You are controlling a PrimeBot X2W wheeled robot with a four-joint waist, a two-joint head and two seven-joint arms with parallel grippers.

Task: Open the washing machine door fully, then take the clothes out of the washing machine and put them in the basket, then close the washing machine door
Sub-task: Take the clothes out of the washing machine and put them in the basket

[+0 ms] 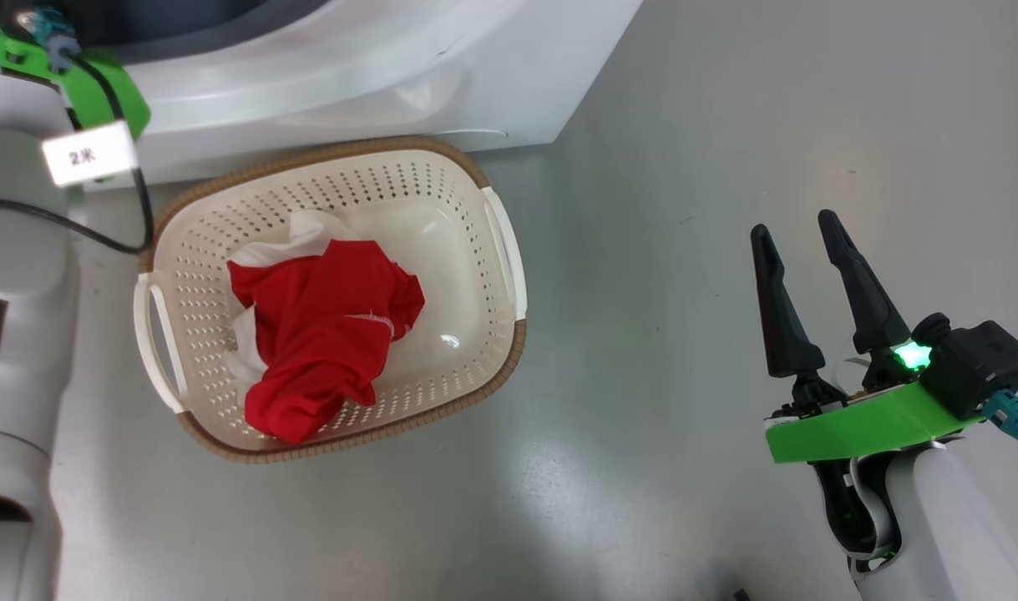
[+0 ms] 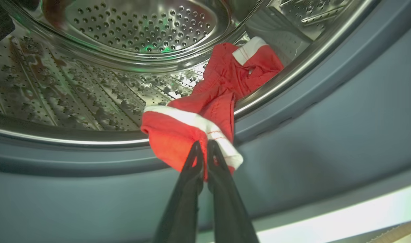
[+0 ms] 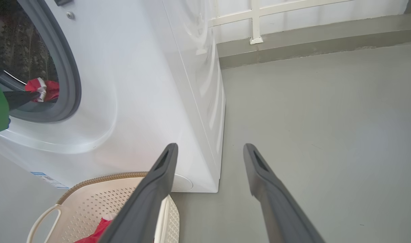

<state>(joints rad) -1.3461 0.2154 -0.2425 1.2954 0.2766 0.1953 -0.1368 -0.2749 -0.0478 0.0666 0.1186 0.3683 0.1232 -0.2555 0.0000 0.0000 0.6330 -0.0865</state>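
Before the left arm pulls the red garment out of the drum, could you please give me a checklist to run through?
1. Left hand shut on the red garment at its white-trimmed edge: ok.
2. Garment free of the drum: not ok, the rest trails back inside across the drum's lip.
3. Basket on the floor in front of the washing machine, open side up: ok.
4. Room in the basket: ok, another red garment lies there, part of the bottom bare.
5. Right hand open and apart from the basket: ok.
6. Door fully open: cannot tell.
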